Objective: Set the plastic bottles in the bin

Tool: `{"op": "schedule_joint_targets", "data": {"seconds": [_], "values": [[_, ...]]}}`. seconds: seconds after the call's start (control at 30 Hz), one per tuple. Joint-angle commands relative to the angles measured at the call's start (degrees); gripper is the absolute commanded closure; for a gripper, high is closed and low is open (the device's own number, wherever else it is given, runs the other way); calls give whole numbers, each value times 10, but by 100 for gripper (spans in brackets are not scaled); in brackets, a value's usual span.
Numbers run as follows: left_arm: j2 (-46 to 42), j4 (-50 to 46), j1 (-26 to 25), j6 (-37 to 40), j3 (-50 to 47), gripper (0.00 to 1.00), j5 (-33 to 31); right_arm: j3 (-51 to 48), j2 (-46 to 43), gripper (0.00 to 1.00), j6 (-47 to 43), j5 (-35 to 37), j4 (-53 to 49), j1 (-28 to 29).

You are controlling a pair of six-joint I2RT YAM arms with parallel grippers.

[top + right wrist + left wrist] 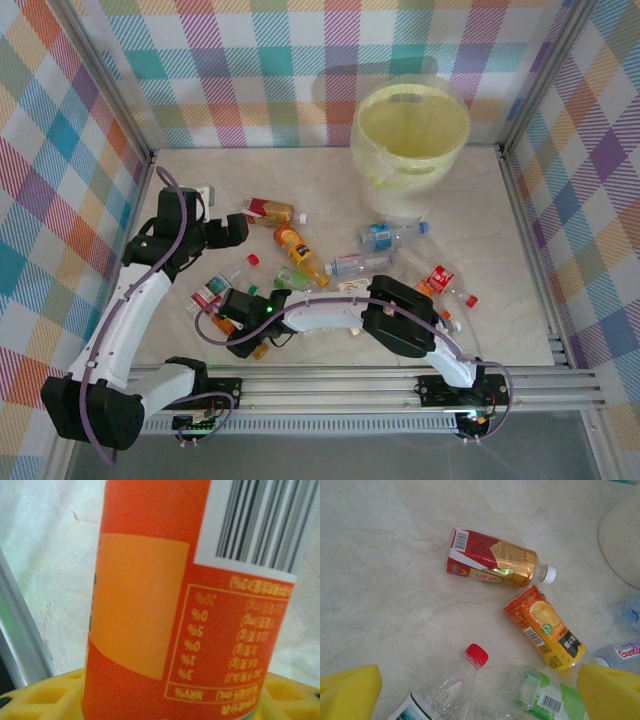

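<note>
Dozen or so plastic bottles [385, 236]: strewn flat on the pale, marbled worktop [500, 230] in front of the arms.
Bin [395, 195]: round, pale-yellow and translucent, at the far side right of centre, well apart from both end effectors.
Right end effector [175, 700]: low at the near left of the heap. Its yellow pads sit either side of the orange-labelled bottle [145, 605], set narrow, though I cannot tell whether they grip it.
That bottle: a smooth, glossy sleeve with a barcode and a printed table. Its long axis runs straight away from the pads.
Key relation: from this bottle the bin lies far off to the right, so I'd judge the right arm must lift and swing across the whole heap.
Left end effector [477, 677]: spread wide and holding nothing, hovering above a clear red-capped bottle [455, 685].
Near the left arm: a red-and-gold bottle [492, 562] and an orange juice bottle [545, 632], just beside each other.
Textures: thin clear plastic, some of it crushed — likely to flex under the pads.
</note>
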Motion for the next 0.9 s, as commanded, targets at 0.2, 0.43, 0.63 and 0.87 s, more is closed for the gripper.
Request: {"op": "schedule_joint_targets", "data": {"seconds": [0.2, 0.43, 0.63, 0.87], "values": [[59, 10, -2, -30, 87, 0, 7, -62, -97, 39, -35, 1, 33, -24], [107, 53, -2, -14, 126, 0, 78, -105, -176, 39, -42, 21, 15, -50], [122, 112, -2, -13, 142, 0, 209, -148, -261, 39, -40, 38, -15, -86], [90, 244, -3, -44, 94, 0, 345, -177, -344, 39, -44, 62, -68, -136]]}}
